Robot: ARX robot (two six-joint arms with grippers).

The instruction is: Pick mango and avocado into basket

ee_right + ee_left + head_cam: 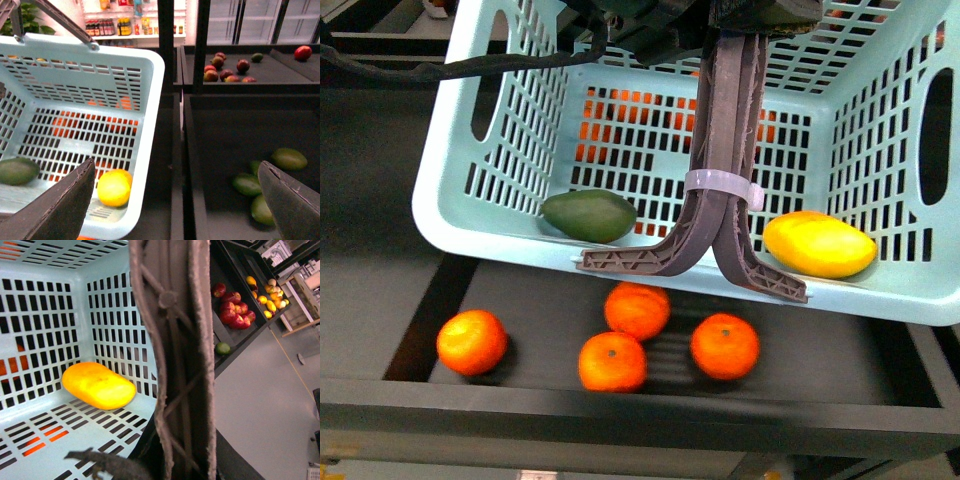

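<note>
Front view: basket (520, 240) tilted, hanging above a dark shelf. Its grey-brown handles (725, 150) are bunched together, tied with a white zip tie (720, 187). Mango (819, 244) lies inside the basket in the low right corner against the lattice wall. Avocado (588, 215) lies inside too, low left of the handles, well apart from the mango. Four oranges (638, 309) sit on the shelf below the basket. Arm hardware above the handles; can't tell either gripper's state here.

Left wrist view: basket handle (180, 365) fills the centre, very close to the camera. Mango (98, 385) on the basket floor near a corner. Left gripper fingers not clearly seen, state can't tell. Beyond the basket, a tray of red apples (235, 310).

Right wrist view: right gripper (172, 200) spread wide, nothing between its fingers (60, 207). Basket (150, 125) beside it, with mango (114, 187) and avocado (17, 171) inside. Green avocados (270, 180) on the dark shelf next to the basket.
</note>
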